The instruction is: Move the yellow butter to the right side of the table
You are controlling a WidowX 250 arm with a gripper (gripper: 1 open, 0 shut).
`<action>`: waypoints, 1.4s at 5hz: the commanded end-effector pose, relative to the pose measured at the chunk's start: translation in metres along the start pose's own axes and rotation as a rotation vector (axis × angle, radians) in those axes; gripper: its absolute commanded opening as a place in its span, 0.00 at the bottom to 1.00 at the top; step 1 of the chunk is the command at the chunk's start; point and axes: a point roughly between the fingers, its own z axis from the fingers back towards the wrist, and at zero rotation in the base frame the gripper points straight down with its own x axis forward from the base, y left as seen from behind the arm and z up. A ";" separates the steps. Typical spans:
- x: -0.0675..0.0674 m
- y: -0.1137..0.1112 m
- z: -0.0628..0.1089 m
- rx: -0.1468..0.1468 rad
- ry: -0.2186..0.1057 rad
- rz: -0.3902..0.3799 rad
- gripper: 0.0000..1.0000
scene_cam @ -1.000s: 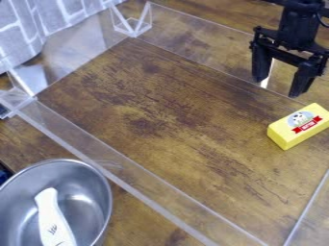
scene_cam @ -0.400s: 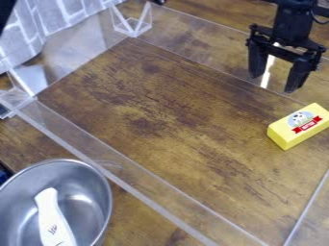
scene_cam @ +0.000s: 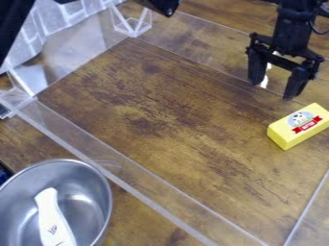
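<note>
The yellow butter (scene_cam: 298, 126) lies flat on the dark wood table (scene_cam: 167, 106) near the right edge, its red-and-white label facing up. My black gripper (scene_cam: 278, 83) hangs above the table at the upper right, up and to the left of the butter and apart from it. Its two fingers (scene_cam: 256, 69) stand spread with nothing between them.
Clear plastic walls (scene_cam: 90, 144) edge the tabletop. A round metal bowl (scene_cam: 52, 207) holding a white utensil (scene_cam: 49, 219) sits outside the wall at the lower left. Clear plastic pieces (scene_cam: 129, 21) stand at the back left.
The gripper has shifted slightly, staying open above the table's upper right. The butter has not moved.
</note>
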 end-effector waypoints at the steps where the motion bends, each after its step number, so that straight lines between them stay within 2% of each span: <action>1: -0.013 -0.012 0.053 0.014 -0.098 -0.026 1.00; 2: -0.022 -0.011 0.073 0.025 -0.121 -0.031 1.00; 3: -0.032 -0.009 0.081 0.018 -0.105 -0.033 1.00; 5: -0.011 -0.004 0.060 0.015 -0.105 -0.039 1.00; 7: -0.004 0.004 0.034 0.007 -0.090 -0.027 1.00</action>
